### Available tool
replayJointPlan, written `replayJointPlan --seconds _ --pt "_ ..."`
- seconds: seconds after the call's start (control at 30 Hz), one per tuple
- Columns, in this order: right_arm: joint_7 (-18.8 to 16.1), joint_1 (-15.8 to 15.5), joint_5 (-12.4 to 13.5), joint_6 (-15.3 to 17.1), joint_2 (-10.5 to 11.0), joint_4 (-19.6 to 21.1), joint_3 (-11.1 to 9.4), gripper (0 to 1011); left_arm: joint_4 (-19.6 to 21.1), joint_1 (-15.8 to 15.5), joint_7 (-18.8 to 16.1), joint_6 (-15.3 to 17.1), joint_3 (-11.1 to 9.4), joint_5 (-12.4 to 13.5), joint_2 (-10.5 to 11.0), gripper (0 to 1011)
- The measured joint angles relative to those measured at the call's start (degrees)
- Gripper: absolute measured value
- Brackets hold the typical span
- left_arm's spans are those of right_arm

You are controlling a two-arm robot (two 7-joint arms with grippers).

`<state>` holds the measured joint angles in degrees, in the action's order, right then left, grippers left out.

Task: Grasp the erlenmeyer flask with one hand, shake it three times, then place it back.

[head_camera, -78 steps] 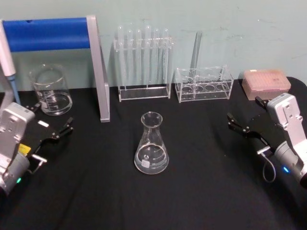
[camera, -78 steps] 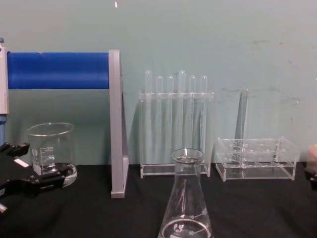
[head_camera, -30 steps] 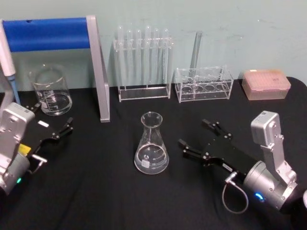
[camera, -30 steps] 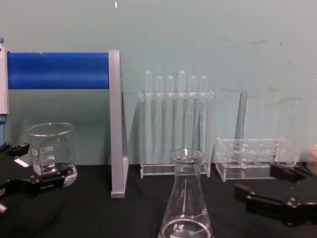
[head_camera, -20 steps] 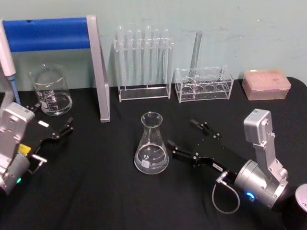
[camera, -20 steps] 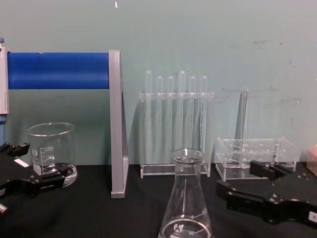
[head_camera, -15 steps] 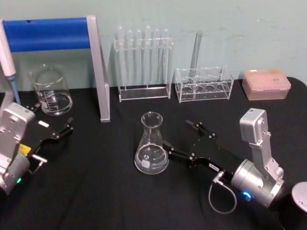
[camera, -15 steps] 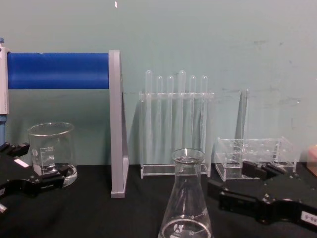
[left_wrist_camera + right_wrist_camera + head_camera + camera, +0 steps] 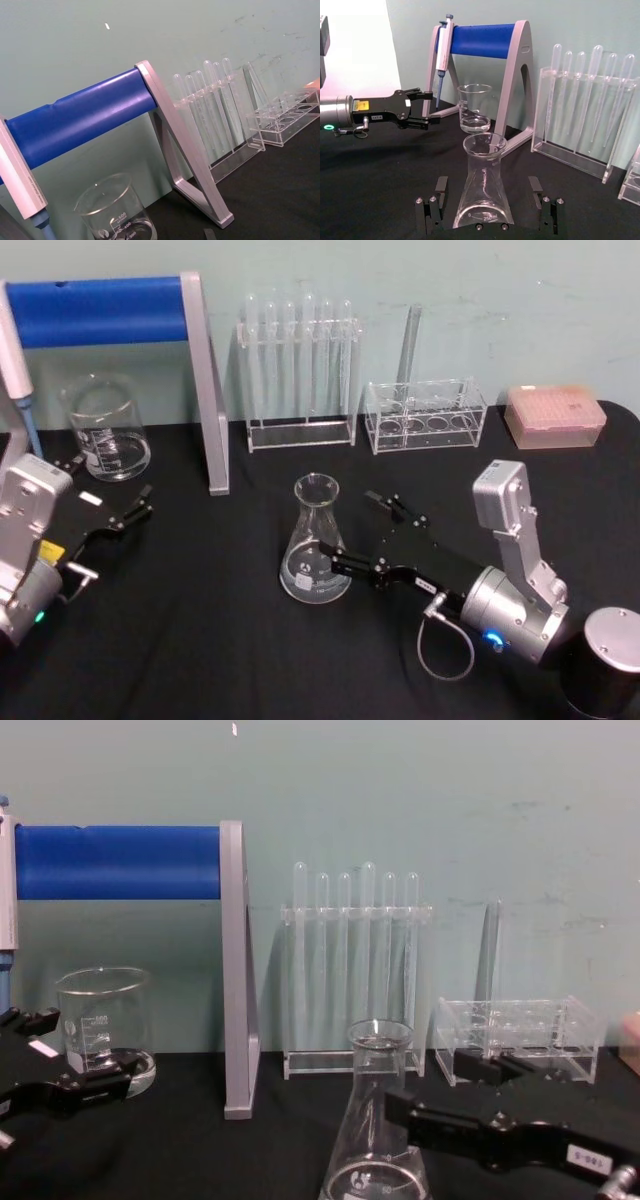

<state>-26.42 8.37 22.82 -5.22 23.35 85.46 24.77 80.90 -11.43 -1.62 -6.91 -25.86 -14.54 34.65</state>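
The erlenmeyer flask (image 9: 316, 541) stands upright at the middle of the black table, clear glass with white marks near its base (image 9: 378, 1135). My right gripper (image 9: 358, 532) lies low on the table just right of it, open. In the right wrist view the flask (image 9: 483, 192) sits between the two black fingers (image 9: 438, 201), with a gap on each side. From the chest, the near finger (image 9: 440, 1126) reaches the flask's right flank. My left gripper (image 9: 105, 488) rests open at the table's left, in front of a beaker.
A glass beaker (image 9: 105, 430) and a blue-barred pipette stand (image 9: 205, 390) are at the back left. A rack of test tubes (image 9: 300, 370), a low clear rack (image 9: 425, 415) and a pink tip box (image 9: 555, 415) line the back wall.
My right arm has swept in from the table's right edge toward the flask, bringing its open fingers up around the base. The flask and left arm have stayed still.
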Motion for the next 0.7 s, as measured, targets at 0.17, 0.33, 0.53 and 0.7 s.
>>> replayJointPlan --seconds 0.17,0.33,0.53,0.7 --pt "-0.48 0.93 -0.67 0.12 -0.90 -1.25 0.19 1003 0.00 0.00 0.00 0.00 0.00 0.00 0.00 1001" --pt "-0.55 2.38 -2.05 0.17 -1.85 -2.57 0.61 1002 0.00 0.00 0.00 0.00 0.00 -0.01 0.00 1001" --pt "-0.67 4.24 -3.32 0.19 -3.19 -4.81 1.14 1003 0.00 0.00 0.00 0.00 0.00 0.00 0.00 1001" --pt "-0.81 5.69 -3.75 0.04 -4.45 -6.76 1.35 1003 0.00 0.00 0.00 0.00 0.00 0.00 0.00 1001"
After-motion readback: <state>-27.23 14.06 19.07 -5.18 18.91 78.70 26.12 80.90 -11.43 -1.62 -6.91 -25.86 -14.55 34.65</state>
